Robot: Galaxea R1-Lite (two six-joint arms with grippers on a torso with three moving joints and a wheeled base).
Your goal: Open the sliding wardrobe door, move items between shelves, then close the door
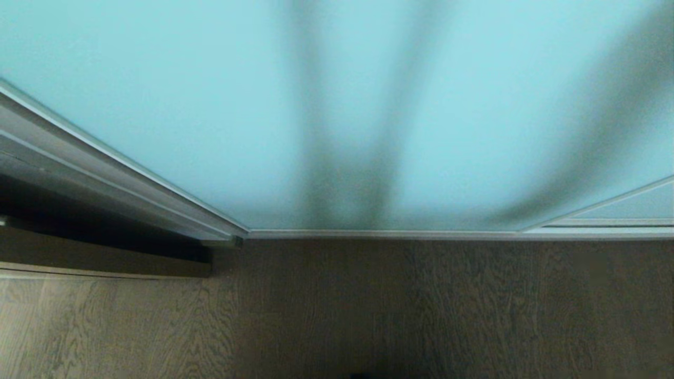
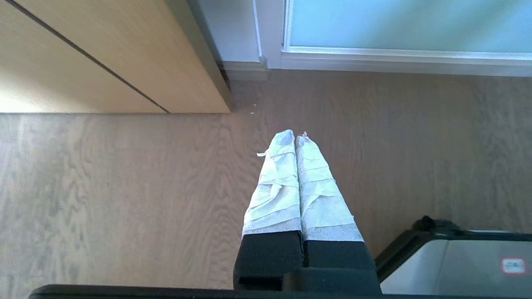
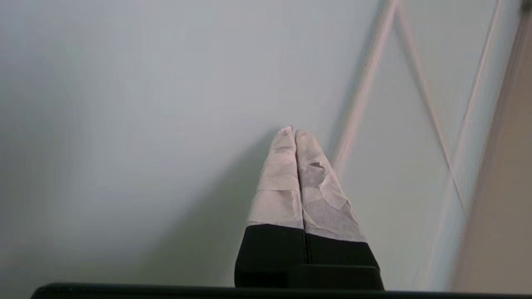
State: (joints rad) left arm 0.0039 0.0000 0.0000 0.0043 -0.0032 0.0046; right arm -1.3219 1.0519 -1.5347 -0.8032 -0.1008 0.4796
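Note:
The sliding wardrobe door (image 1: 210,105) is a frosted aqua glass panel in a thin silvery frame and fills the upper head view, standing across the opening. Neither arm shows in the head view. My right gripper (image 3: 294,131) is shut with nothing between its taped fingers and points at the frosted door glass (image 3: 145,104), close to a pale frame strip (image 3: 365,83). My left gripper (image 2: 295,135) is shut and empty, hanging over the wood floor (image 2: 124,187), with the door's lower corner (image 2: 395,25) beyond it. The items and the shelves are hidden.
A second glass panel (image 1: 626,205) overlaps at the lower right. The door's silvery bottom rail (image 1: 421,234) meets the grey-brown wood floor (image 1: 368,316). A light wood cabinet (image 2: 104,54) stands left of the wardrobe. Part of my base (image 2: 457,265) shows beside the left gripper.

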